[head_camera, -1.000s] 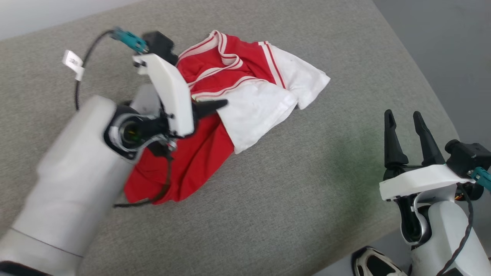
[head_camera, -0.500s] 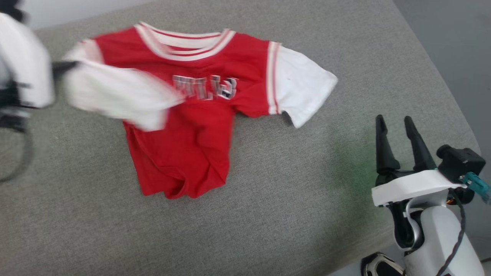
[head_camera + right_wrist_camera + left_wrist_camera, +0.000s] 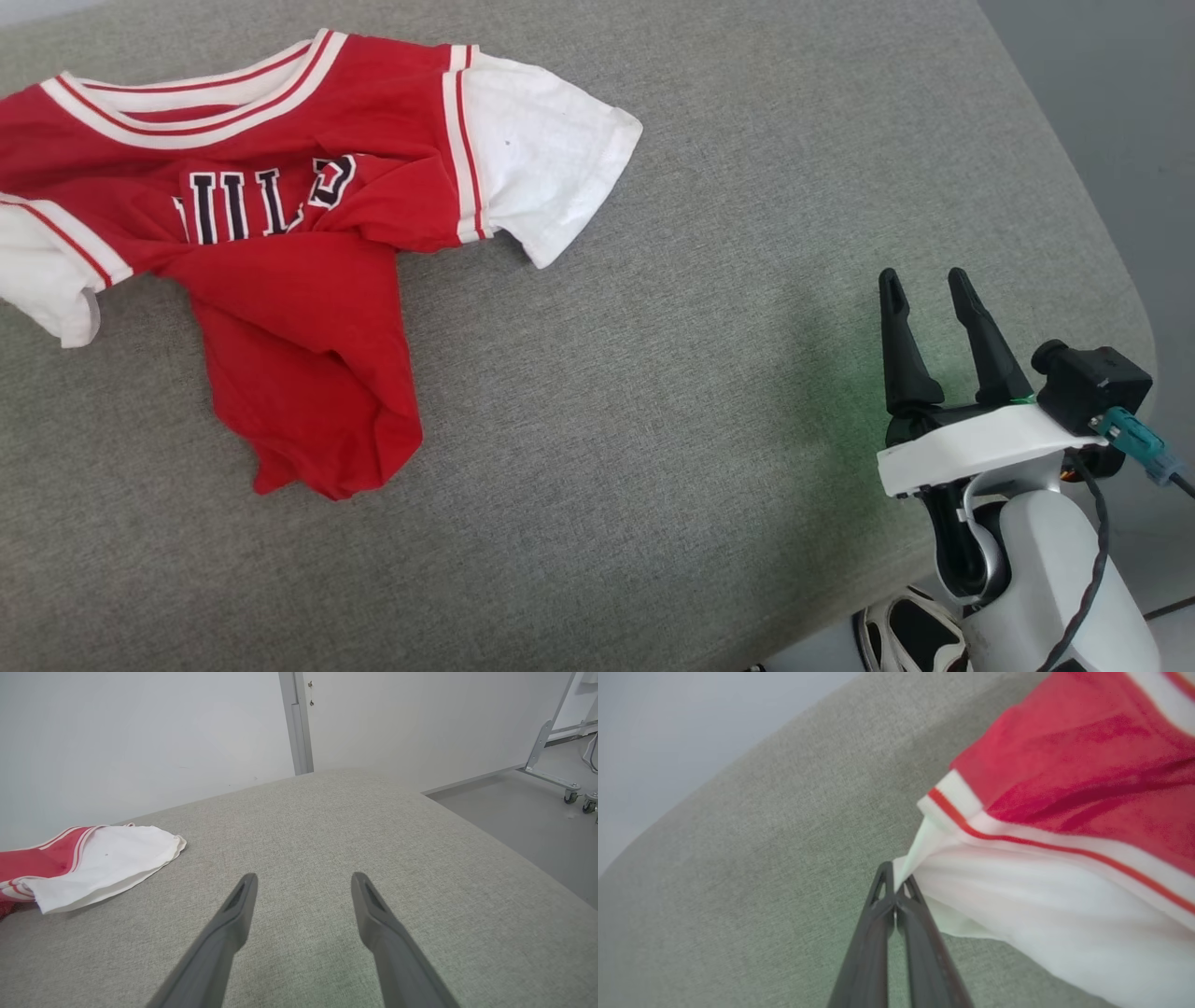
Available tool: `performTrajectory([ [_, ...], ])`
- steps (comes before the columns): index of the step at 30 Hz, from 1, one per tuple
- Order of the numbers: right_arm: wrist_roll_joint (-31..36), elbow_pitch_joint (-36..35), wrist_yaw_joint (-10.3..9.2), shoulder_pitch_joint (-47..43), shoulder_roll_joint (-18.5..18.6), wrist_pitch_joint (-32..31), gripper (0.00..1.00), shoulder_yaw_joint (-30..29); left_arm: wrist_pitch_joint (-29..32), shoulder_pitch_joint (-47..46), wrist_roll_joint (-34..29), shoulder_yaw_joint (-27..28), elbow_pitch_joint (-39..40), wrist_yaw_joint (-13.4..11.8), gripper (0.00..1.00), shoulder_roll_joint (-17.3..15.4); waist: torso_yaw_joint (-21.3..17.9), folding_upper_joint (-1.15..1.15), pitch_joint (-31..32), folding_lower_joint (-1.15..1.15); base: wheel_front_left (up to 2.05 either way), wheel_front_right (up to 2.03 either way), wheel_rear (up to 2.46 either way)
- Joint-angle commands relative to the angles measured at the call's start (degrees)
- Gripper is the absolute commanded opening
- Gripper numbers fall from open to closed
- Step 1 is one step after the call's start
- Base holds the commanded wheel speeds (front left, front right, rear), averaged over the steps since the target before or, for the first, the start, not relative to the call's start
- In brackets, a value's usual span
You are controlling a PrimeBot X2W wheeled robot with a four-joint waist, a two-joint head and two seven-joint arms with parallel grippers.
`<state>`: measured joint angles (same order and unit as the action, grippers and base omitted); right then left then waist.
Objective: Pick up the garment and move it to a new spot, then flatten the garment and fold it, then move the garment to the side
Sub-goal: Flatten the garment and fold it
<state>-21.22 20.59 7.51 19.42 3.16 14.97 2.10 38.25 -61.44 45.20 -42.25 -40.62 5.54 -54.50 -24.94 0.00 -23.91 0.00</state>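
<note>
The garment point(image 3: 280, 243), a bright red shirt with white short sleeves and dark lettering on its chest, lies spread but rumpled at the upper left of the grey cushion point(image 3: 653, 420). In the left wrist view my left gripper point(image 3: 894, 884) is shut on the edge of a white sleeve of the garment point(image 3: 1041, 914), the cloth pinched at the fingertips. My right gripper point(image 3: 924, 285) stands open at the lower right, well clear of the shirt, with nothing between its fingers. From the right wrist view, my right gripper point(image 3: 301, 882) points over bare cushion, and the garment point(image 3: 103, 863) lies far left.
The cushion's rounded right edge point(image 3: 1134, 317) drops to a grey floor point(image 3: 1102, 121). A white wall point(image 3: 140, 742) stands behind the cushion, and a wheeled metal frame point(image 3: 556, 765) sits on the floor at the far right. A shoe-like object point(image 3: 901, 639) shows by the robot's base.
The left arm pulled the crumpled shirt out to the left, spreading it open, and has left the head view. The head camera shifted too. The right gripper stayed open in place.
</note>
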Motion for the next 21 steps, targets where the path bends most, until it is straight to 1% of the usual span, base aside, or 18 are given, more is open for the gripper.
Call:
performTrajectory([
  [1,-0.1,-0.4,-0.04,0.3,-0.2,0.3,1.00,0.1,-1.0,0.8,0.0,0.1,-1.4,0.1,0.00,0.4,-0.1,0.00,-0.2,0.00,0.00,0.00,0.00],
  [7,1.4,-0.6,-0.04,0.8,-0.2,0.3,1.00,0.4,-5.6,1.6,0.7,-0.3,-5.5,0.9,0.00,3.3,0.9,0.00,0.2,0.00,0.00,0.00,0.00],
  [8,1.5,-0.6,-0.04,0.9,-0.2,0.3,1.00,0.4,-6.5,1.4,0.9,-0.2,-5.9,1.0,0.21,3.9,1.2,0.00,0.4,0.00,0.00,0.00,0.00],
  [9,1.8,-0.6,-0.04,1.0,-0.2,0.3,1.00,0.5,-7.7,1.3,1.2,-0.1,-6.4,1.0,0.38,4.4,1.6,0.00,0.6,0.00,0.00,0.00,0.00],
  [10,2.0,-0.6,-0.04,1.0,0.0,0.3,1.00,0.6,-8.8,1.1,1.3,0.1,-6.8,1.2,0.72,4.9,2.0,0.00,1.0,0.00,0.00,0.00,0.00],
  [11,2.3,-0.6,-0.04,1.1,0.3,0.2,1.00,0.8,-10.1,0.9,1.6,0.3,-7.0,1.3,0.98,5.6,2.4,0.00,1.4,0.00,0.00,0.00,0.00],
  [12,2.6,-0.6,-0.04,1.1,0.5,0.1,1.00,0.9,-11.4,0.8,2.1,0.6,-7.4,1.5,1.00,6.3,2.9,0.00,1.9,0.00,0.00,0.00,0.00],
  [16,3.8,-0.7,-0.04,0.9,2.1,-1.2,1.00,1.8,-17.3,2.3,4.1,1.6,-8.0,1.7,1.00,9.0,5.4,0.00,4.5,0.00,0.00,0.00,0.00],
  [18,4.2,-0.8,-0.03,0.8,2.9,-2.1,1.00,2.5,-21.4,4.0,5.0,2.1,-7.9,1.8,1.00,10.3,7.0,0.00,6.0,0.00,0.00,0.00,0.00],
  [21,4.3,-1.0,-0.04,0.3,4.6,-3.8,1.00,3.3,-28.8,7.6,7.2,3.5,-7.0,1.9,1.00,13.2,9.9,0.00,8.2,0.00,0.00,0.00,0.00],
])
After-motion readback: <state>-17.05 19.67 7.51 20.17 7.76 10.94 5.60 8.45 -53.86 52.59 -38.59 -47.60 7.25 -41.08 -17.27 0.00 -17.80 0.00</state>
